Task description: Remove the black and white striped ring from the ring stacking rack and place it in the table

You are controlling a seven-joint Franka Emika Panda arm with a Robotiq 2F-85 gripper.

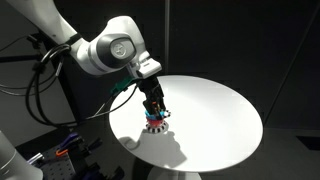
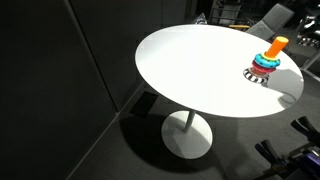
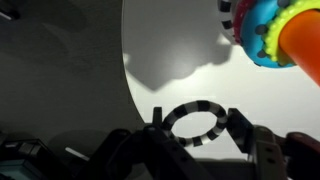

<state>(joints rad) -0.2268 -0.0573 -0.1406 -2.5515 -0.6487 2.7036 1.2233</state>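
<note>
Just beside the rack [image 3: 265, 30], the gripper [image 3: 197, 125] holds the striped ring [image 3: 195, 104]. In the wrist view, one finger [image 3: 157, 125] sits against each side of the ring, which spans the gap between them. The jaws are set at the ring's full width. The ring hangs clear of the table. A gap of bare white top separates the ring from the rack.

Edges:
- In the wrist view, the table rim curves past on the side of the ring away from the rack. It runs close by the finger farther from the rack.
- Beyond that rim lies dark floor [image 3: 60, 60].
- A black and white striped base [image 3: 228, 12] shows at the foot of the rack.

Open room:
- In an exterior view, the gripper [image 1: 155, 108] points down right next to the rack [image 1: 152, 119], with the arm [image 1: 110, 48] reaching in from beyond the rim.
- From the rack, the table [image 1: 220, 110] extends bare across its whole far side.
- In an exterior view, the rack [image 2: 266, 62] stands near the rim of the table [image 2: 190, 70], orange peg upright. The broad white top away from the rack carries nothing.
</note>
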